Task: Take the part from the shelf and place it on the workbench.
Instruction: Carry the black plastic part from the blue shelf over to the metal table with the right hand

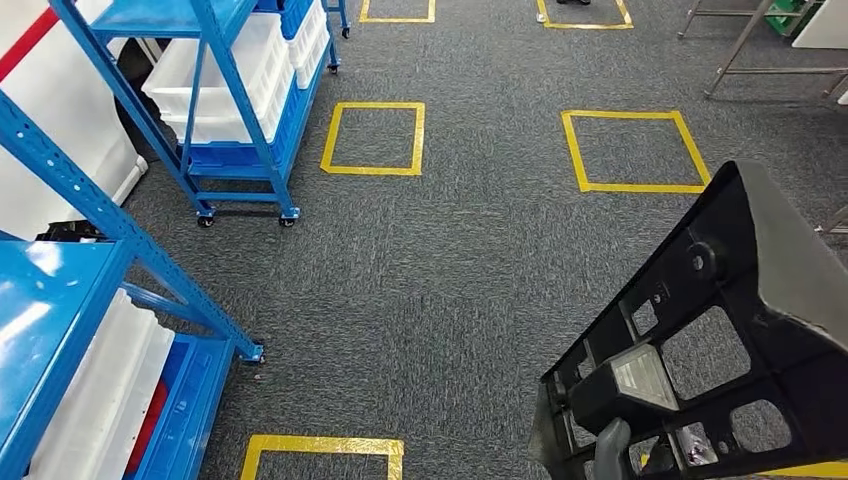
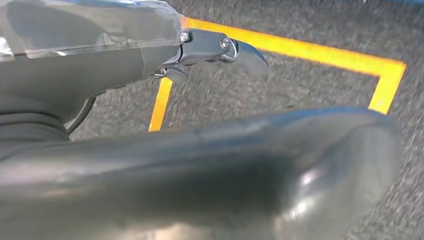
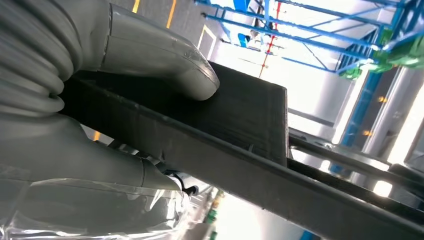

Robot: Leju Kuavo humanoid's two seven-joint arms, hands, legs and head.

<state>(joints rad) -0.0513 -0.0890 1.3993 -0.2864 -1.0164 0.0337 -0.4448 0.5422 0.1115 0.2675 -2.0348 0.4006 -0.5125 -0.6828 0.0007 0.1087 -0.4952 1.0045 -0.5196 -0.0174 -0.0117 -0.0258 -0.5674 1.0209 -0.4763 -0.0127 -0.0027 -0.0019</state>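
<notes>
Black part (image 1: 745, 300) grasped by right hand (image 3: 100, 100), thumb (image 3: 165, 60) pressed on it, above grey carpet (image 1: 450, 270). Left hand (image 2: 200, 165): fingers open.

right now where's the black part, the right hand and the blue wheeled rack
black part (image 1: 790, 300), head view, its solid side panel
right hand (image 3: 150, 52), right wrist view, thumb pressing the part
blue wheeled rack (image 1: 235, 158), head view, lower blue bin

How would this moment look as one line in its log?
right hand: holds part | left hand: holds nothing | below: carpet
</notes>
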